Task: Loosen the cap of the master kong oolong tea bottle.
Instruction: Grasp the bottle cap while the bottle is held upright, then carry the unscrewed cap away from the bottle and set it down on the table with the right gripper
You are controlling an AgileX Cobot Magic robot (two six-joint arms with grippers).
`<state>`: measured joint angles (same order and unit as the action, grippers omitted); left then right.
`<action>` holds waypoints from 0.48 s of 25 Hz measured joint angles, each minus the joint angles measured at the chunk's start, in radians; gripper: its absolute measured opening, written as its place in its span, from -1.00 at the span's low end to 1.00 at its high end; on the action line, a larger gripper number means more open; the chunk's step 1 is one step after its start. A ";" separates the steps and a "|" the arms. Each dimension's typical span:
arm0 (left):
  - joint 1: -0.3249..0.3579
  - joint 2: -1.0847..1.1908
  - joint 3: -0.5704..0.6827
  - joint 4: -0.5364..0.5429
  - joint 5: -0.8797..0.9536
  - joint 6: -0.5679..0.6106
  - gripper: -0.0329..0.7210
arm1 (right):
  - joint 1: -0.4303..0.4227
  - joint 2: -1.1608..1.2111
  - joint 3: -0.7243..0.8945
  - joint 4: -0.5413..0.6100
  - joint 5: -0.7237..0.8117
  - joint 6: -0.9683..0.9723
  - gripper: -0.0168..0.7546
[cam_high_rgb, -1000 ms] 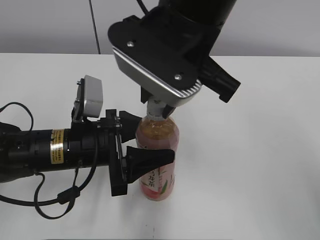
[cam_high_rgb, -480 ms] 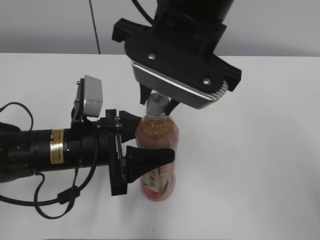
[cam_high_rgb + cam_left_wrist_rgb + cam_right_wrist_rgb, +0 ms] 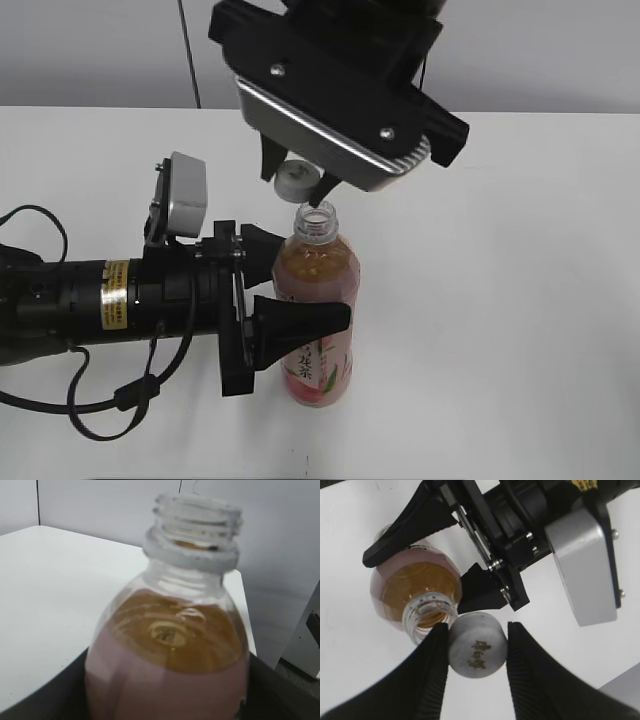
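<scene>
Master kong oolong tea bottle (image 3: pixel 315 310) standing upright on white table (image 3: pixel 520 300), neck open. Left gripper (image 3: pixel 290 285) clamping bottle body from 9 o'clock side. Right gripper (image 3: pixel 298 180) pinching cap (image 3: pixel 294 179) between fingers, holding it clear of neck, at about 11 o'clock above opening.

white table (image 3: pixel 520 300): master kong oolong tea bottle (image 3: pixel 317 330) upright on it (neck open), black cable (image 3: pixel 95 415) at left edge

Glossy clear plastic bottle (image 3: pixel 316 310), matt cap (image 3: pixel 477 651)
</scene>
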<state>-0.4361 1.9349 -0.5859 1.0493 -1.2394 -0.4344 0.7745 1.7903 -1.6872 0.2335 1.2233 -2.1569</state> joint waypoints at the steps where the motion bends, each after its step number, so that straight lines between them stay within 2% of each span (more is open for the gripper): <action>1: 0.000 0.000 0.000 0.002 0.000 0.000 0.32 | 0.000 -0.001 0.000 -0.015 0.000 0.035 -0.25; 7: 0.000 0.000 0.000 0.012 0.000 0.000 0.32 | -0.022 -0.026 -0.004 -0.076 0.000 0.310 -0.25; 12: 0.000 0.000 0.000 0.014 -0.001 0.000 0.32 | -0.121 -0.029 -0.004 -0.076 0.000 0.489 -0.25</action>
<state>-0.4361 1.9349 -0.5859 1.0629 -1.2404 -0.4340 0.6532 1.7610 -1.6914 0.1579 1.2230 -1.6678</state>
